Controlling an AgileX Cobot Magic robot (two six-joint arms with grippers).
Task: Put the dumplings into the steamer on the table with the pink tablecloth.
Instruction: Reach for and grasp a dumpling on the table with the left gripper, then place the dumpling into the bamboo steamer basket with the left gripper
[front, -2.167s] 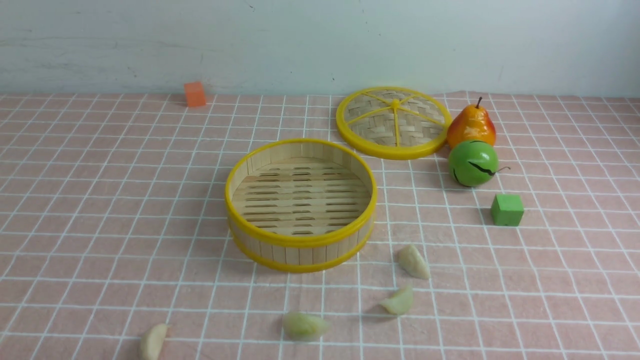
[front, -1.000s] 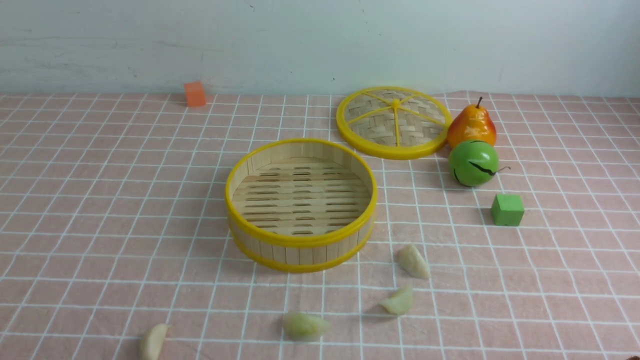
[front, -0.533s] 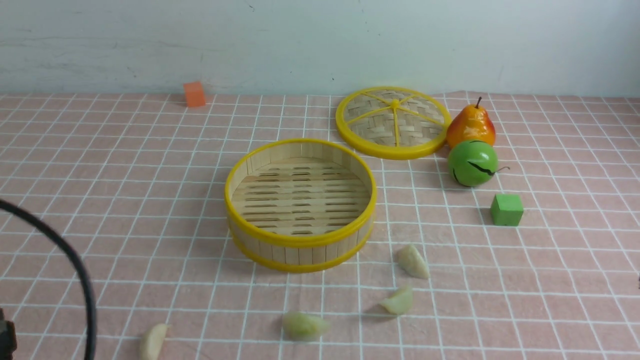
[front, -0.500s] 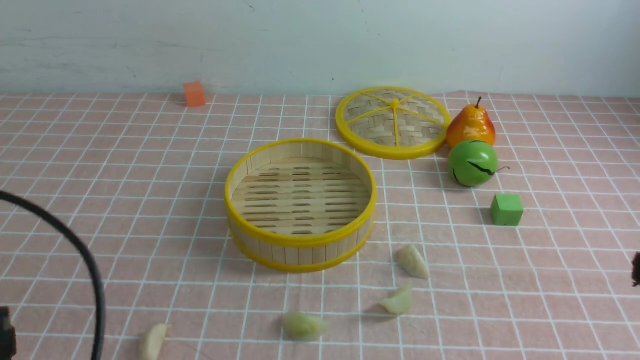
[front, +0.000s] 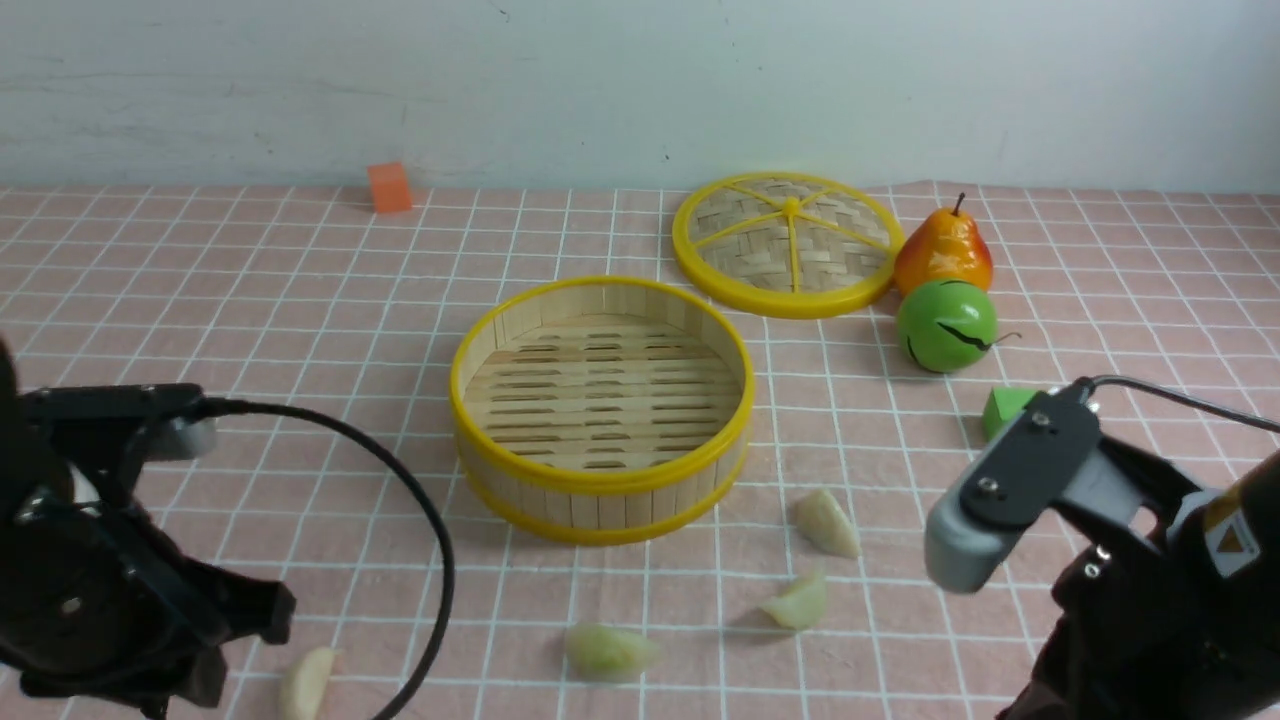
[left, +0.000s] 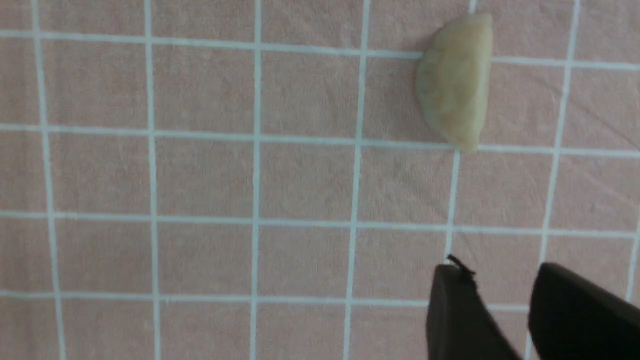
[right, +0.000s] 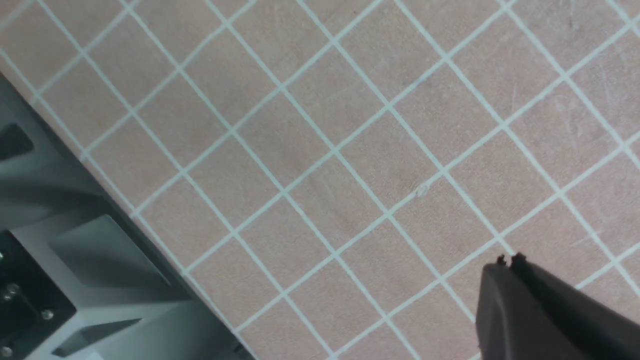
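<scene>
The bamboo steamer (front: 600, 500) stands empty mid-table on the pink tablecloth (front: 250, 300). Several dumplings lie in front of it: one at the near left (front: 306, 683), one at the near centre (front: 610, 652) and two to the right (front: 798, 603) (front: 827, 523). My left arm (front: 90, 560) is at the near left, beside the left dumpling. In the left wrist view my left gripper (left: 497, 270) is open and empty, short of that dumpling (left: 455, 80). My right arm (front: 1100, 540) is at the near right. My right gripper (right: 507, 262) is shut and empty over bare cloth.
The woven lid (front: 788, 245) lies behind the steamer to the right, next to a pear (front: 943, 250) and a green fruit (front: 945, 325). A green cube (front: 1005, 405) is partly hidden by my right arm. An orange cube (front: 389, 188) is at the far left. The right wrist view shows the table's near edge (right: 150, 235).
Both arms have come into the front view from the bottom corners, the left one first. The steamer, the dumplings and the other objects have not moved.
</scene>
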